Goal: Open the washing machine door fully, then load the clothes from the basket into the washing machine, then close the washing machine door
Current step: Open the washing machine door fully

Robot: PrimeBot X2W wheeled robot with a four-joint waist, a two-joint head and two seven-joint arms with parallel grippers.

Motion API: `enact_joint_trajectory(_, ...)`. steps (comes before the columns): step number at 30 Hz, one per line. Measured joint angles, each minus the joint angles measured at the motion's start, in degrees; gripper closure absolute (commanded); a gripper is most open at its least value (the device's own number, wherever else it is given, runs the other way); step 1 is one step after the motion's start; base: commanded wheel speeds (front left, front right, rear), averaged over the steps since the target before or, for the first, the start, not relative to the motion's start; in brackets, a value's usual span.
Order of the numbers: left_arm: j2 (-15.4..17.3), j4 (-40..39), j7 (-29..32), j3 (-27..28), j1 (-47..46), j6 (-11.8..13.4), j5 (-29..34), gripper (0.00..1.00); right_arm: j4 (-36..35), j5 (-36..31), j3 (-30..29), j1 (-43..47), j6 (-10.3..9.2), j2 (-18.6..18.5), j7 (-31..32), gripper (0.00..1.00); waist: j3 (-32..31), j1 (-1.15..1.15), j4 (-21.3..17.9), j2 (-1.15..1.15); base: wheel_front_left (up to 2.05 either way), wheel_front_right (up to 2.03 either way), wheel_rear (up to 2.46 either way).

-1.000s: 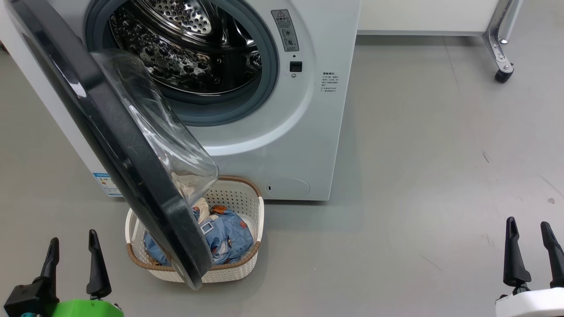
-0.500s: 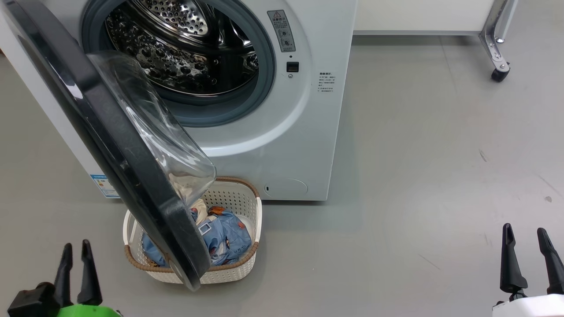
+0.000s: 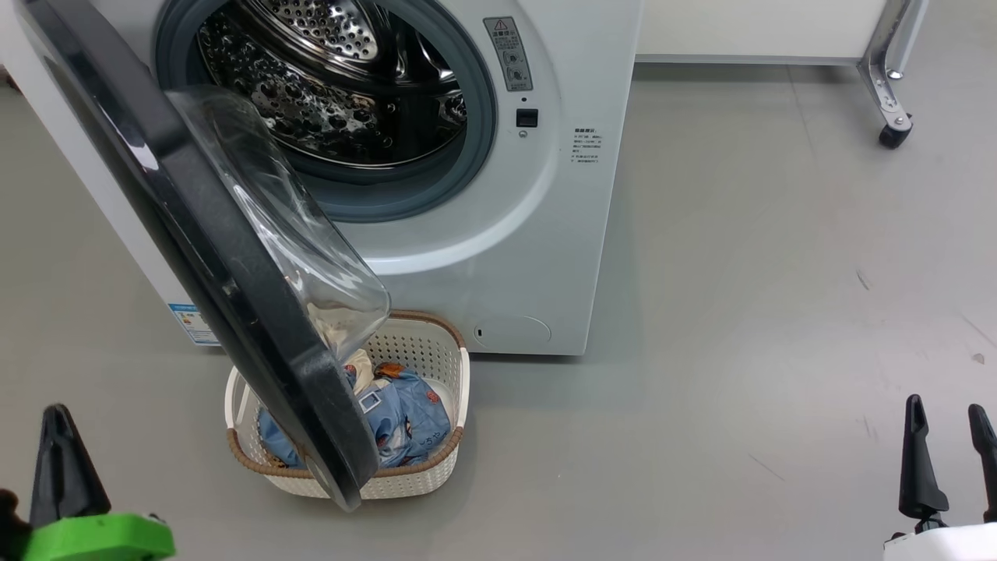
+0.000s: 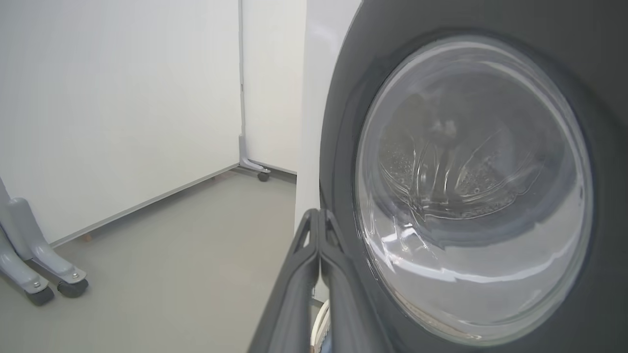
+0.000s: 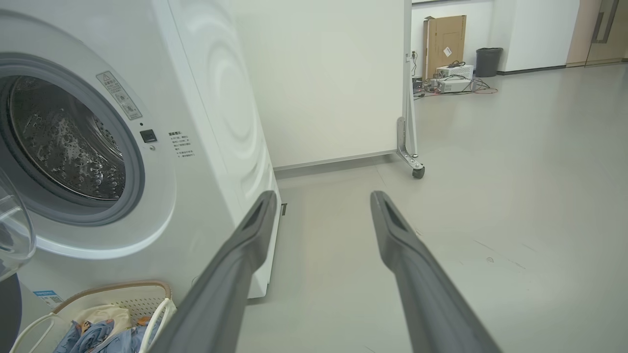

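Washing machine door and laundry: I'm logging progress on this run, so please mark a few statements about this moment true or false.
The clothes lie in the basket in front of the washing machine. True.
The left jaws are open. False: they are shut.
The washing machine door is open. True.
The right jaws grip the basket. False: they stand open, holding nothing.

The washing machine door [image 3: 234, 257] hides the left half of the basket [image 3: 424, 347] and part of the clothes [image 3: 409, 417]. The door's top is cut off at upper left, and the warning label [image 3: 508, 53] is too small to read.
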Motion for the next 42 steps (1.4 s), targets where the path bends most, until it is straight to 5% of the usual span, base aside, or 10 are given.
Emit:
enact_joint_trajectory(7,-0.1,-10.1,0.0,1.5,-5.8,2.1,2.1,1.00,-0.3,-0.3,-1.0,1.0,0.00,0.6,0.0,0.00,-0.1,0.00,1.7,0.00,0.00,0.00,0.00)
enact_joint_trajectory(13,-0.1,-21.3,-0.3,1.7,-9.8,1.4,4.5,1.00,-0.3,-0.5,-1.4,1.0,0.00,1.2,0.0,0.00,-0.4,0.00,3.1,0.00,0.00,0.00,0.00)
enact_joint_trajectory(22,0.8,-34.9,-0.5,-13.2,-16.5,-3.3,6.0,1.00,-0.3,-0.5,-2.2,2.1,0.00,1.5,0.0,0.00,-1.2,0.00,5.5,0.00,0.00,0.00,0.00)
enact_joint_trajectory(33,0.7,-29.2,11.8,-38.7,-12.0,-4.1,-6.9,1.00,-0.3,-0.5,0.2,2.8,0.01,2.2,0.0,0.00,-2.5,0.00,7.8,0.00,0.00,0.00,0.00)
enact_joint_trajectory(42,1.0,-22.3,17.2,-40.7,-8.2,-0.2,-10.3,1.00,-0.3,-0.4,0.4,2.8,0.01,2.3,0.0,0.00,-1.7,0.00,8.0,0.00,0.00,0.00,0.00)
